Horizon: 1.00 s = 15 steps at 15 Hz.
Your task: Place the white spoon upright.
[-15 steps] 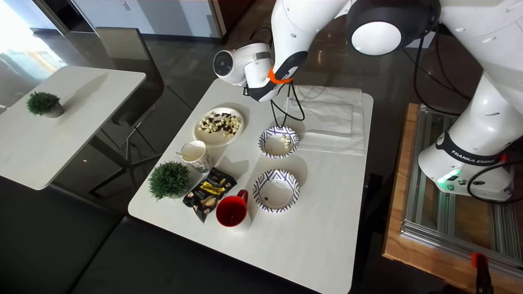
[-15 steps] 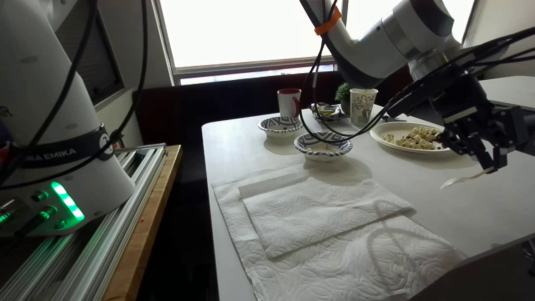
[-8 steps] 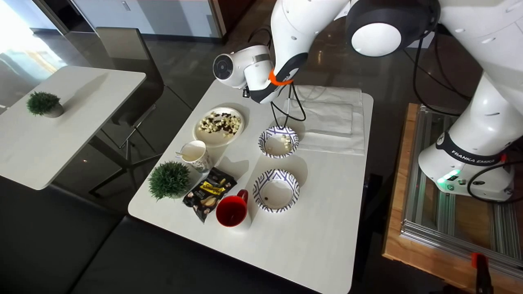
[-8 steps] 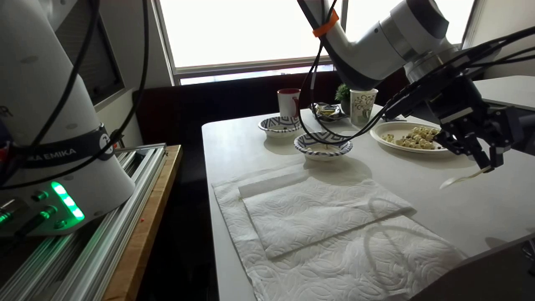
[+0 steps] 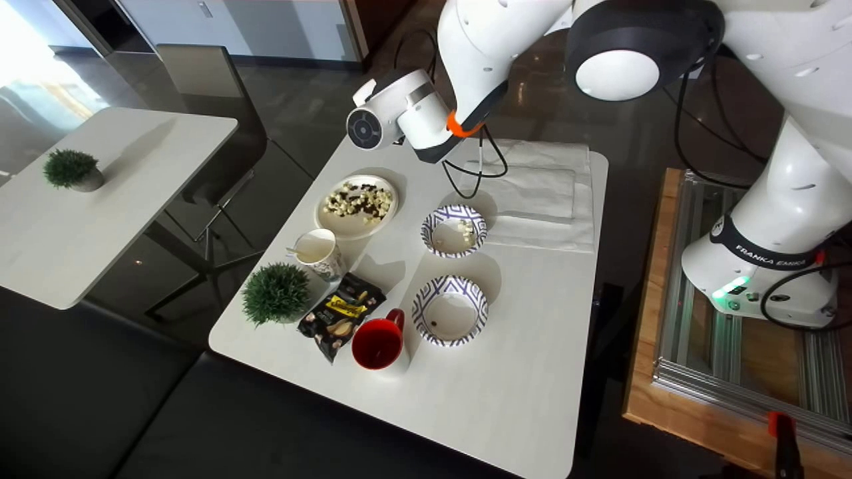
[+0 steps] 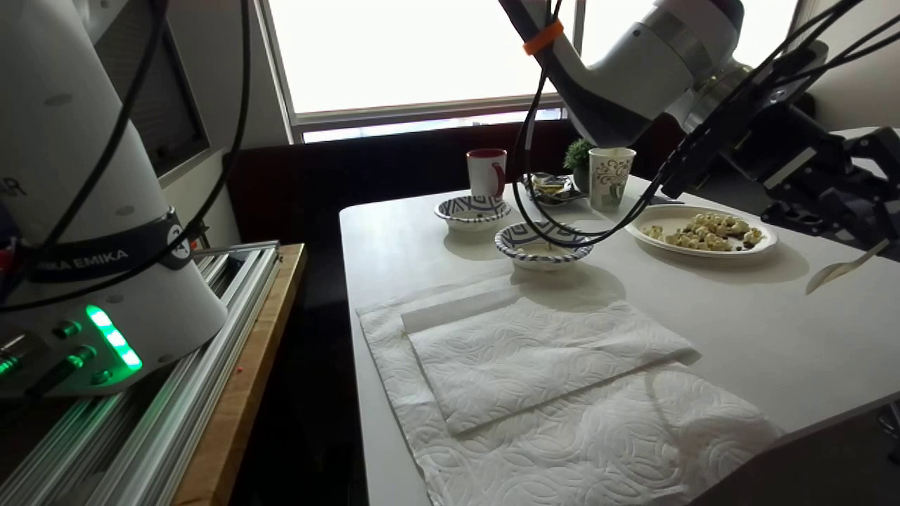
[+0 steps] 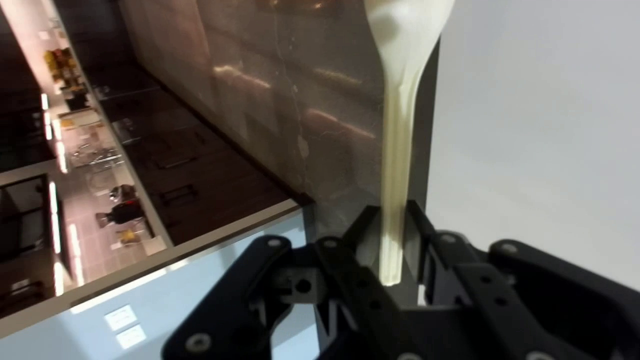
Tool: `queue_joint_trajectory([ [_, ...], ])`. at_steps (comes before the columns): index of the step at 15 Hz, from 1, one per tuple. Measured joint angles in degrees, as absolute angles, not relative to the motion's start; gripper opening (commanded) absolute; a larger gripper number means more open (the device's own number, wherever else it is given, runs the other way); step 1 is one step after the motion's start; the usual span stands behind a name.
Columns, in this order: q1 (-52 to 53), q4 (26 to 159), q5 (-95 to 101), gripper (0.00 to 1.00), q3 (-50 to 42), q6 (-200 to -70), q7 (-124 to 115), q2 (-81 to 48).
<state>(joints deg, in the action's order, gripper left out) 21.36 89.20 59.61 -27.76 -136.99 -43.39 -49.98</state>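
Observation:
The white spoon is held in the air by my gripper beyond the plate in an exterior view, tilted with its bowl end lower. In the wrist view, the fingertips are shut on the handle of the spoon near its end. The spoon's bowl runs out of the top of that view. In an exterior view the arm hides the gripper and the spoon.
A patterned paper cup with a thin light stick in it stands beside a plant. Nearby are a popcorn plate, snack bag, red-and-white mug, two patterned bowls and a folded white cloth.
My gripper has turned and risen, moving right in an exterior view, away from the cloth, with the spoon still in it. The tabletop objects have not moved.

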Motion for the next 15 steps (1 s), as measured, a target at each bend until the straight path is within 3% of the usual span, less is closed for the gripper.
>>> queue_joint_trajectory([
  [9,20.2,89.1,78.9,0.04,-17.4,-117.5,-61.0,-50.0],
  [15,15.7,89.1,84.8,0.04,-10.6,-112.3,-63.4,-50.0],
])
